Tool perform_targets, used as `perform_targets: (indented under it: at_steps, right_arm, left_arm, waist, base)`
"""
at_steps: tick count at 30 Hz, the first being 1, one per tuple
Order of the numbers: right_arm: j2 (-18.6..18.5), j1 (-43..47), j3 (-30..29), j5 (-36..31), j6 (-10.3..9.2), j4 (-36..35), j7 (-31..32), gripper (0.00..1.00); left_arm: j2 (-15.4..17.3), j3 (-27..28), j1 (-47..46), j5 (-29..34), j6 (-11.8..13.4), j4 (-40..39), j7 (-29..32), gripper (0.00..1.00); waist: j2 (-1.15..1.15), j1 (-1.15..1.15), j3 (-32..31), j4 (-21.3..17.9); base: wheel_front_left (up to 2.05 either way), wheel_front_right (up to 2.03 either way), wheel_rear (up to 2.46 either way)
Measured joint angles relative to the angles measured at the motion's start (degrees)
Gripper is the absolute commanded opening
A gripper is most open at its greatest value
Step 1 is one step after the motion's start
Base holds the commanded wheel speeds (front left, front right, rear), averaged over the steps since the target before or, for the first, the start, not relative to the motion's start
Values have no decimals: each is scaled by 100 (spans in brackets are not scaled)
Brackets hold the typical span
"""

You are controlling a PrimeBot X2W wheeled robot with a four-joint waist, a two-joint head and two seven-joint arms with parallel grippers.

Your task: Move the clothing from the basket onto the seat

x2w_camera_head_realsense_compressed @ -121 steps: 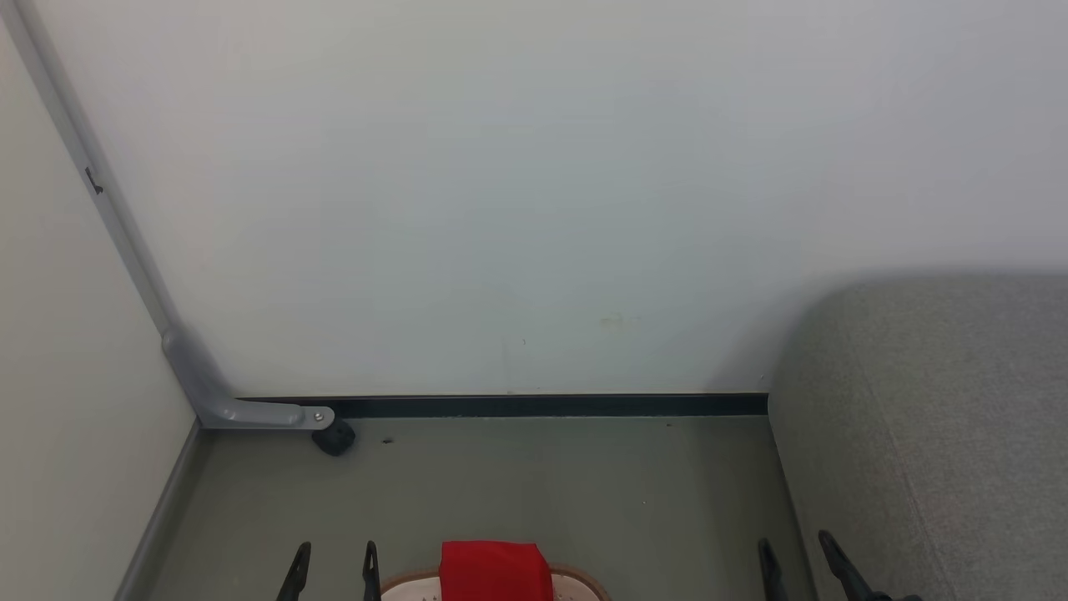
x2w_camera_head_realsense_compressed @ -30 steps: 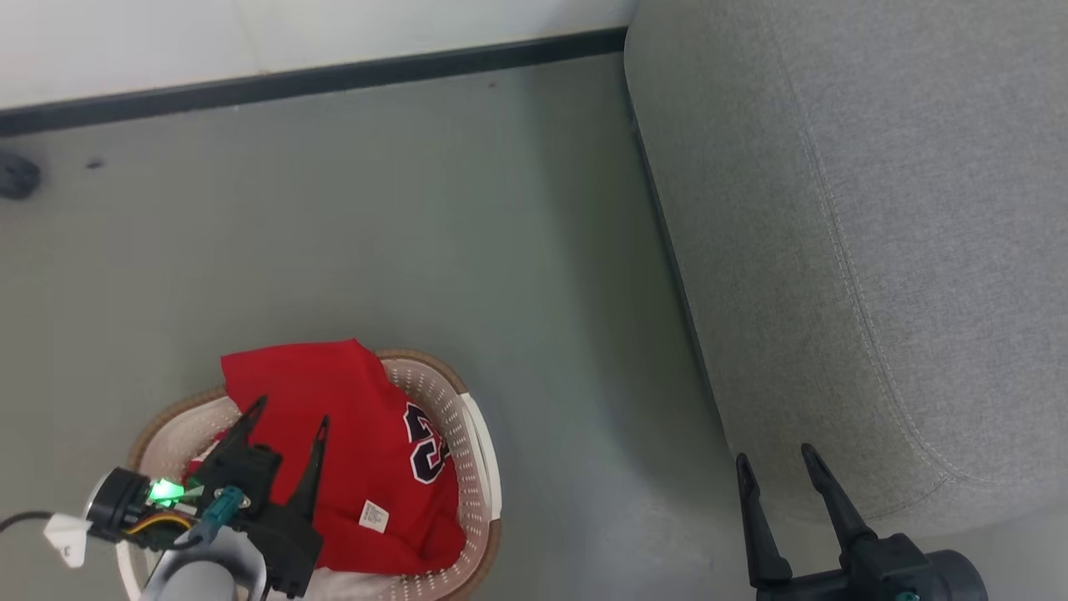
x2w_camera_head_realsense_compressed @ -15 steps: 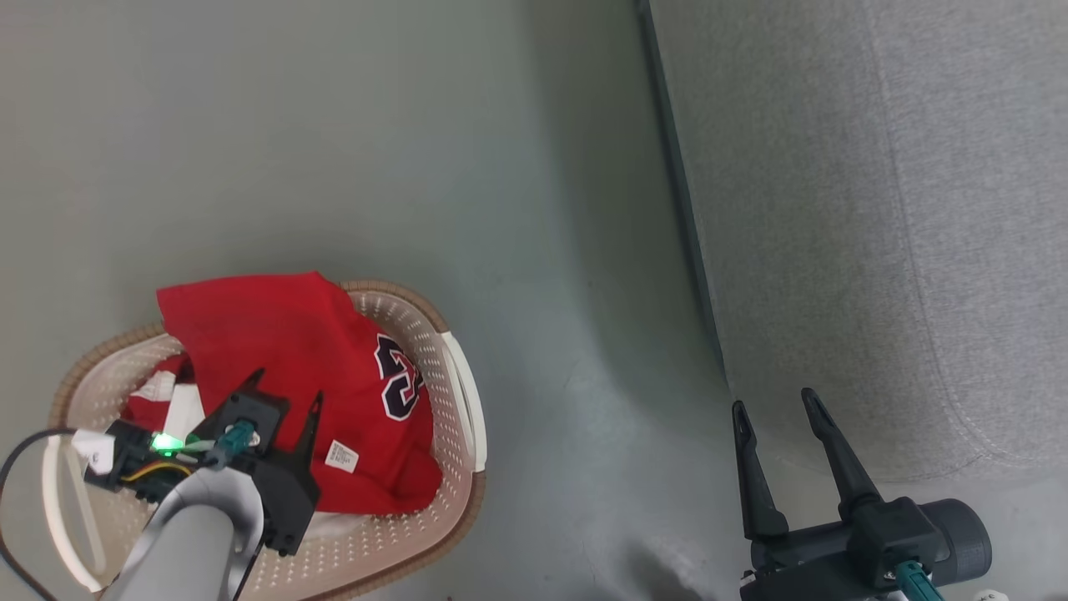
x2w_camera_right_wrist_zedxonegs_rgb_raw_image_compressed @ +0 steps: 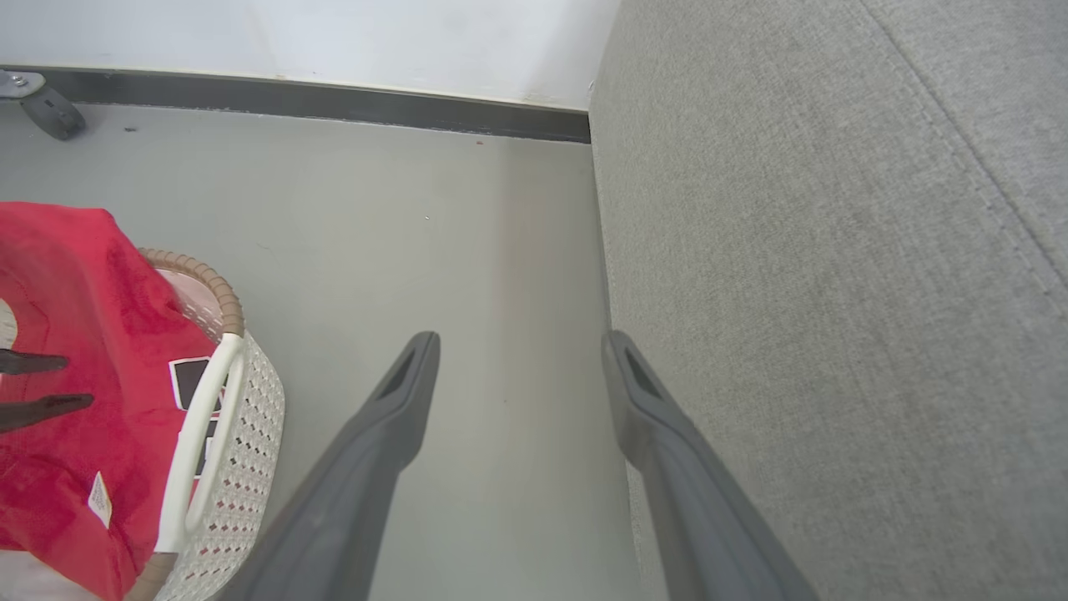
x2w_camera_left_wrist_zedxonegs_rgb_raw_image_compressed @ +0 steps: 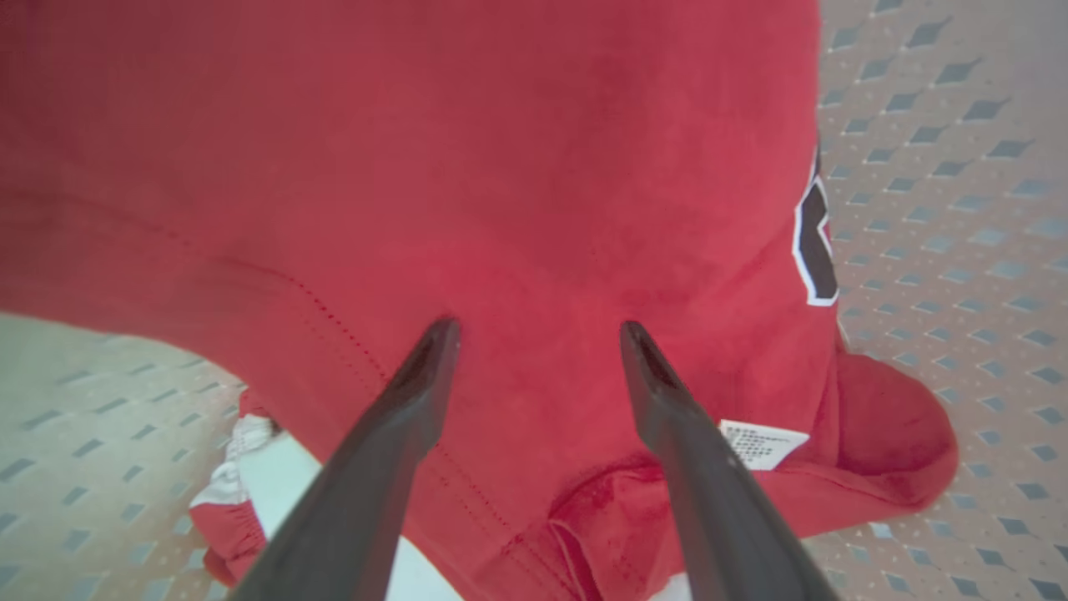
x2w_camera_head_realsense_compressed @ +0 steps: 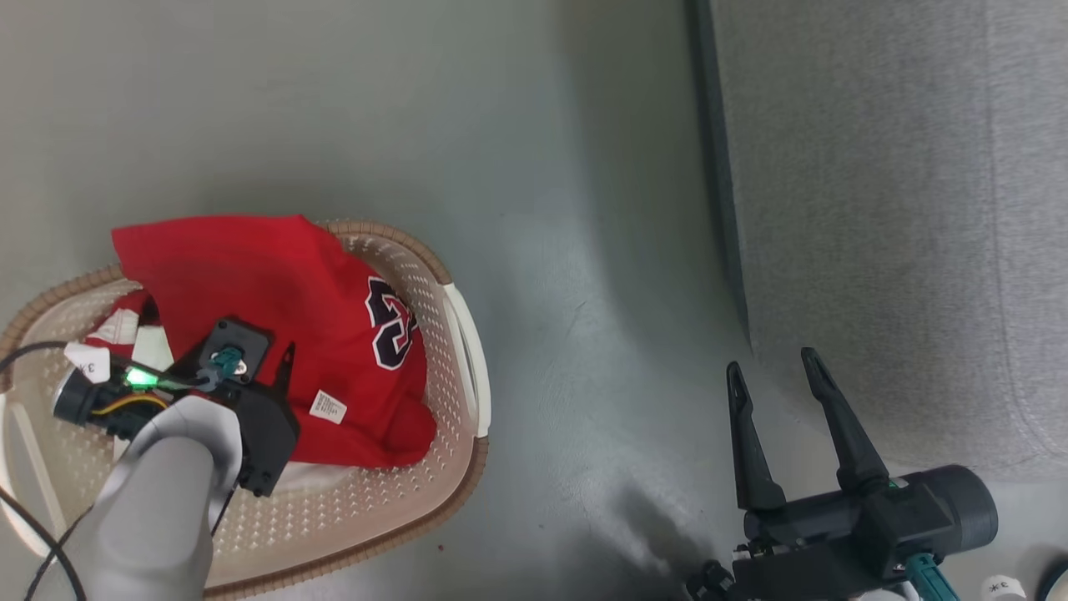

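The clothing [x2w_camera_head_realsense_compressed: 275, 284] is a heap of bright red garments in the basket [x2w_camera_head_realsense_compressed: 464, 351]. The top one carries navy-and-white numbers and a white tag [x2w_camera_left_wrist_zedxonegs_rgb_raw_image_compressed: 761, 442]. My left gripper [x2w_camera_head_realsense_compressed: 267, 359] stands open over this red top, fingers pointing down at it. In the left wrist view the gripper [x2w_camera_left_wrist_zedxonegs_rgb_raw_image_compressed: 538, 325] has the red cloth [x2w_camera_left_wrist_zedxonegs_rgb_raw_image_compressed: 501, 167] just beyond its tips and nothing between its fingers. The basket wall [x2w_camera_left_wrist_zedxonegs_rgb_raw_image_compressed: 934, 209] shows to the right. The grey seat [x2w_camera_head_realsense_compressed: 901, 209] lies at the right. My right gripper [x2w_camera_head_realsense_compressed: 772, 363] hangs open over the floor beside its edge.
Bare grey floor [x2w_camera_right_wrist_zedxonegs_rgb_raw_image_compressed: 467, 250] separates the basket [x2w_camera_right_wrist_zedxonegs_rgb_raw_image_compressed: 200, 417] from the seat [x2w_camera_right_wrist_zedxonegs_rgb_raw_image_compressed: 834, 250]. A white wall with a dark skirting [x2w_camera_right_wrist_zedxonegs_rgb_raw_image_compressed: 334, 96] runs behind, with a black caster [x2w_camera_right_wrist_zedxonegs_rgb_raw_image_compressed: 50, 113] at its left end. A cable [x2w_camera_head_realsense_compressed: 25, 355] loops over the basket's left side.
The head camera has tilted further down, so the whole picture has slid. My left gripper has dropped closer onto the red top. Both grippers stay open.
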Motion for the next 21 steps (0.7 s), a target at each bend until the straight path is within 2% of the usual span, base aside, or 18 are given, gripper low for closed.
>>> perform_targets:
  at_steps: [10,13,21]
  right_arm:
    - [8,-219,168,-167,-1,-326,0,100]
    - [18,-220,193,-192,-1,-408,0,100]
    - [19,-129,163,-241,-24,-636,-11,100]
  left_arm:
    - [20,-419,-405,426,-2,468,148,100]
    - [-67,-513,-517,563,9,691,233,100]
    - [-296,-513,-710,583,326,1029,397,100]
  waist:
    - [0,0,462,73]
    - [0,0,529,50]
    - [-1,0,541,10]
  base:
    - [0,0,0]
    - [0,0,0]
    - [0,0,0]
